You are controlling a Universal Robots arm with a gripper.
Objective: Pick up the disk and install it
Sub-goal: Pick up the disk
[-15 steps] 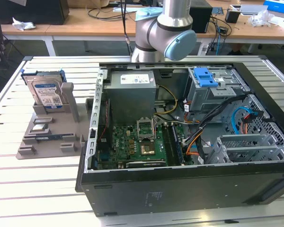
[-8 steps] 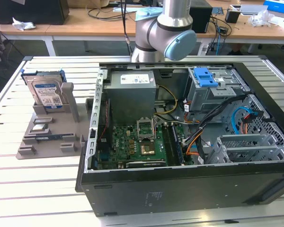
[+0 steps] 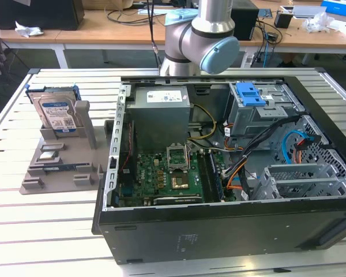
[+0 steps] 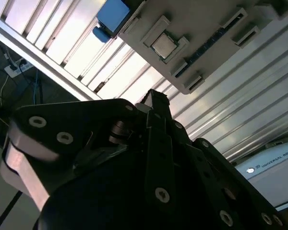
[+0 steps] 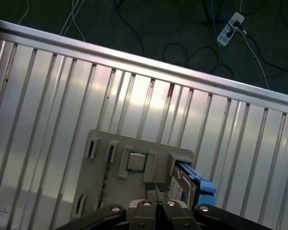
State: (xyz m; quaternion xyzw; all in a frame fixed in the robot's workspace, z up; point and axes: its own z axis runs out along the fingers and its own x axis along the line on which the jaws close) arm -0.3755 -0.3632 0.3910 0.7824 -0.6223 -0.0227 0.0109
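Disk [image 3: 56, 111]: stands on edge in a slot of the grey fixture [image 3: 57, 158], at the exterior view's left, printed label facing the camera.
Disk in the wrist views: the first wrist view shows the disk with its blue bracket [image 5: 201, 184] along one side. The second wrist view shows a blue corner of it at the fixture's end.
Gripper [image 5: 156, 188]: the gripper hangs above the bare worktop beside the fixture. In the first wrist view its tips appear over the fixture's edge, just beside the disk and apart from it. It hangs well above the worktop.
Jaws: pressed together, tip against tip, with nothing between them.
Fixture: flat grey plate with slots and raised holders, lying on the worktop [image 3: 46, 231] just beside the computer case [image 3: 219, 231].
Chip [image 5: 136, 161]: the chip is square and silver and sits in a recess of the fixture, seen in both wrist views.
Worktop: pale slatted metal, carrying both the fixture and the computer case.
Computer case: black, lying on its side with the side panel off.
Inside the case: a grey power-supply box [image 3: 160, 112], a green motherboard [image 3: 161, 179], a blue latch [image 3: 248, 94] on the drive bay, and bundled cables [image 3: 259, 144].
Arm [image 3: 199, 40]: the arm's grey joint with a pale blue cap rises behind the case.
Floor [image 5: 134, 24]: the floor is dark, with loose cords and a white power strip [image 5: 229, 28] beyond the worktop's rail.
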